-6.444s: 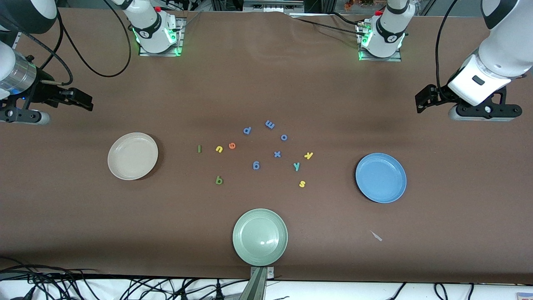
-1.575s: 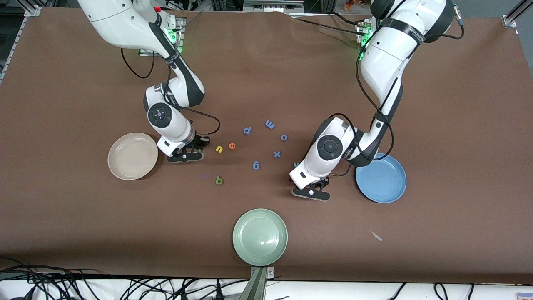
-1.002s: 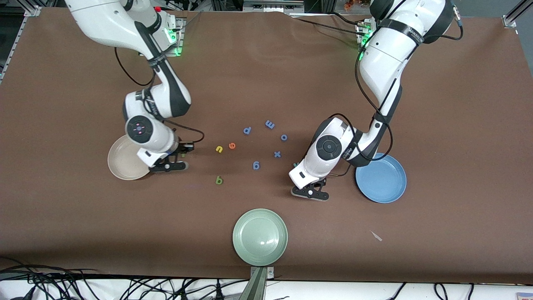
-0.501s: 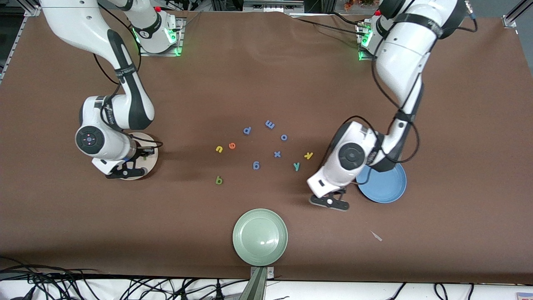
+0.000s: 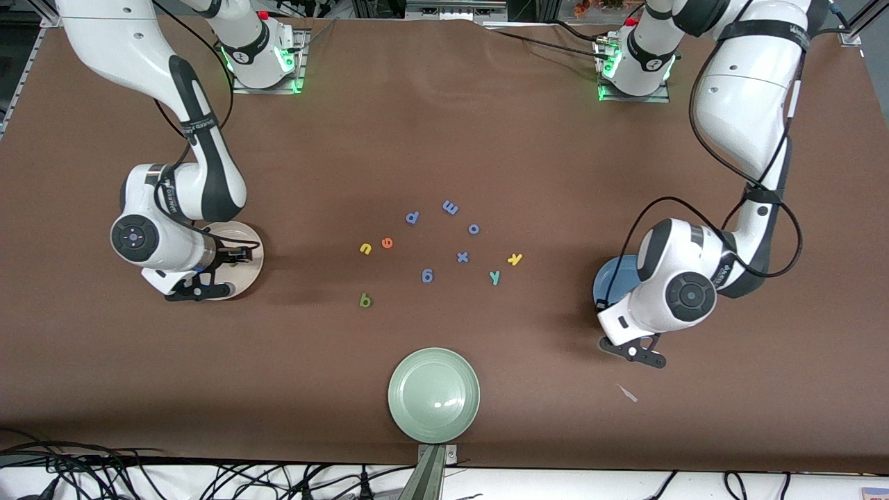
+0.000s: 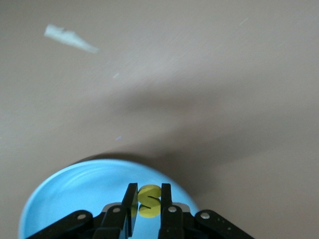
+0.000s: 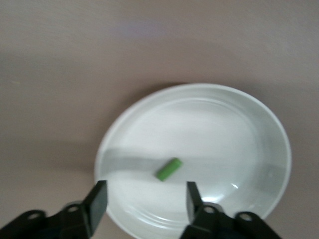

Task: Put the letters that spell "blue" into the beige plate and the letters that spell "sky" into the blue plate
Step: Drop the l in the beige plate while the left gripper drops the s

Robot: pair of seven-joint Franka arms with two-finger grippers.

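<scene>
My right gripper point(image 7: 145, 195) hangs open over the beige plate point(image 5: 251, 255) point(image 7: 239, 129), and the thin green l point(image 7: 168, 169) lies loose in it. My left gripper point(image 6: 148, 193) is shut on the yellow s point(image 6: 148, 201) above the blue plate point(image 5: 611, 278) point(image 6: 75, 199). In mid-table lie the yellow u point(image 5: 365, 248), orange e point(image 5: 387, 243) and dark green b point(image 5: 365, 301). The yellow k point(image 5: 514, 259) and teal y point(image 5: 494, 277) lie closer to the blue plate.
Several blue-violet letters point(image 5: 427, 276) are scattered among the task letters. A pale green plate point(image 5: 434, 394) sits at the table edge nearest the front camera. A white scrap point(image 5: 628, 394) lies between the blue plate and that edge.
The right gripper carried the green l over the beige plate, opened and dropped it in. The left gripper lifted the yellow s and carried it over the blue plate.
</scene>
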